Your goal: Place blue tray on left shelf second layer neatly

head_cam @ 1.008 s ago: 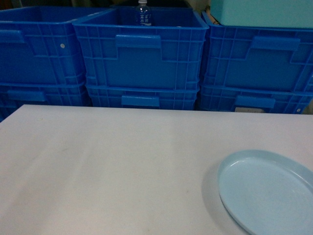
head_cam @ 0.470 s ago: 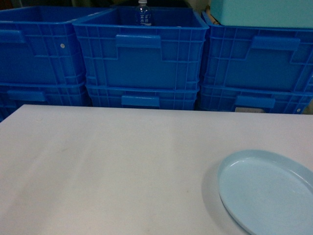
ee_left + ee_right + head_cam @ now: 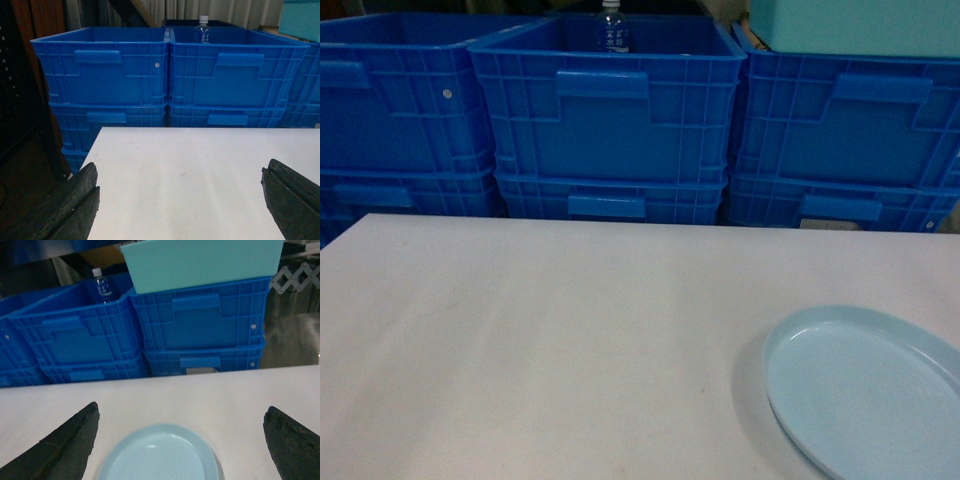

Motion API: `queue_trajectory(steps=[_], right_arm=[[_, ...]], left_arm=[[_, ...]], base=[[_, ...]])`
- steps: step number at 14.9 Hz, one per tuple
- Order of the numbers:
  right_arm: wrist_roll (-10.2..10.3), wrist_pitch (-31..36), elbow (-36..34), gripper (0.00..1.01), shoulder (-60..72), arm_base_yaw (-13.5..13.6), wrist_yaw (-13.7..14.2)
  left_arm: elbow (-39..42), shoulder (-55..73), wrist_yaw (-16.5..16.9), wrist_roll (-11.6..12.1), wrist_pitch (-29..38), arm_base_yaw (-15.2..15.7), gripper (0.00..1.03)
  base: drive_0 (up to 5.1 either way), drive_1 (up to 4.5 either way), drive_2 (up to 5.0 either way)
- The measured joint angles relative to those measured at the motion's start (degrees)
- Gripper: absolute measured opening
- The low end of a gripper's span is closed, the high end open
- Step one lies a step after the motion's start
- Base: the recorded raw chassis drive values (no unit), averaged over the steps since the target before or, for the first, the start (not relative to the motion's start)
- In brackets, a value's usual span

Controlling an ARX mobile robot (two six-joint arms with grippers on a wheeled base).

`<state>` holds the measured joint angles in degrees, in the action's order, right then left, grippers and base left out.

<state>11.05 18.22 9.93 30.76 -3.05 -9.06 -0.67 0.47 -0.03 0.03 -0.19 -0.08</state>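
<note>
Only right claw moved, both claws gaping, right claw [image 3: 180, 440] over blue tray [image 3: 160, 452], crates [image 3: 608, 110] behind table [image 3: 550, 330]

looks like a storeroom/warehouse: stacked blue plastic crates [image 3: 608, 120] behind a plain white table [image 3: 540, 340], folding metal gate [image 3: 295, 277].

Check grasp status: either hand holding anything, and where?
Nothing held. Both hands open: the left hand over bare table, the right hand above the blue tray.

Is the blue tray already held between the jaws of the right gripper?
No, the blue tray lies flat on the white table, and the right gripper has its jaws wide open, clear of it.
</note>
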Motion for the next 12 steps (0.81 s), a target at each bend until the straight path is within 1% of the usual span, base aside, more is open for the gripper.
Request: queue_trajectory(steps=[1,2,3,5,6,7,9,10,12], right_arm=[[1.77,3.23,3.69,0.98,7.28,-0.11,-0.09],[3.28,4.66,6.71,0.98,13.09,-0.66,-1.14],[5.38,4.9,10.49,0.98,20.24,-1.68,-2.43],[10.05,3.72,17.07,0.98,33.92,-4.26,-6.36],[11.74,4.5,19.45,0.98,39.93,-5.29,-6.8],[13.38,5.25,22.29,0.98,46.93,-6.93,-7.43],[14.51,5.46,23.65,0.98,52.57,-8.79,-9.25],[14.69,5.38,23.54,0.98,54.23,-9.09,-9.9],[14.38,6.86,22.05,0.98,54.69,-8.96,-10.14]], left_arm=[[0.0,0.0,0.0,0.0,0.0,0.0,0.98],[0.0,0.0,0.0,0.0,0.0,0.02,0.98],[0.0,0.0,0.0,0.0,0.0,0.0,0.98],[0.0,0.0,0.0,0.0,0.0,0.02,0.98],[0.0,0.0,0.0,0.0,0.0,0.02,0.98],[0.0,0.0,0.0,0.0,0.0,0.0,0.98],[0.0,0.0,0.0,0.0,0.0,0.02,0.98],[0.0,0.0,0.0,0.0,0.0,0.0,0.98],[0.0,0.0,0.0,0.0,0.0,0.02,0.98]], base=[[0.0,0.0,0.0],[0.0,0.0,0.0],[0.0,0.0,0.0],[0.0,0.0,0.0],[0.0,0.0,0.0],[0.0,0.0,0.0],[0.0,0.0,0.0],[0.0,0.0,0.0],[0.0,0.0,0.0]])
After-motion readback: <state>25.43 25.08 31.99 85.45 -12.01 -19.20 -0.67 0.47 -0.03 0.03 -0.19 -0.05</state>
